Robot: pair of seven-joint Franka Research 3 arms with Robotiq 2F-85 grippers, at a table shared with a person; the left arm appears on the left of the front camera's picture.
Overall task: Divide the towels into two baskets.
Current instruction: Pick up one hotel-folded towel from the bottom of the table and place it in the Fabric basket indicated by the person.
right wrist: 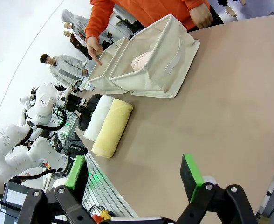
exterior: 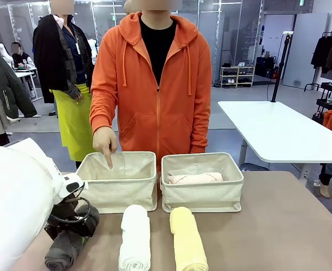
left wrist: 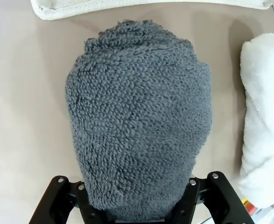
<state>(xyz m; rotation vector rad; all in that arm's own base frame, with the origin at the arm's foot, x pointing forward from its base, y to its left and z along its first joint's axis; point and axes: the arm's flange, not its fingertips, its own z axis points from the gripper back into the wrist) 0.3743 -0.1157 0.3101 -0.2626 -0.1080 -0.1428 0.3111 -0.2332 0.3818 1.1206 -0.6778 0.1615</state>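
1. Progress so far: one towel of four is placed. The pink-beige towel (exterior: 194, 178) lies inside the right basket (exterior: 202, 197). This basket stands toward the far edge of the desk (exterior: 284, 226), just beside the left basket (exterior: 121, 195).
2. The left basket looks empty, as far as its inside shows. The person's hand (exterior: 105, 141) points one finger down into it.
3. The left gripper (exterior: 70, 224) is clenched around the middle of the dark grey towel (left wrist: 137, 126), near the left near corner of the desk. I judge this towel is meant for the left basket.
4. The white towel (exterior: 135, 237) and the yellow towel (exterior: 187, 240) lie side by side, a little apart, close to the near edge. Nothing holds them, so three towels are left to sort.
5. The right gripper (right wrist: 134, 175) is released and holds nothing, its green pads wide apart above bare desk.
6. Hard to make out:
   - The grey towel covers the fingers of the left gripper.
   - I cannot tell whether this towel rests on the desk or is lifted.
   - The front view cuts off the near ends of the white and yellow towels.
   - The front wall of the left basket hides part of its floor.
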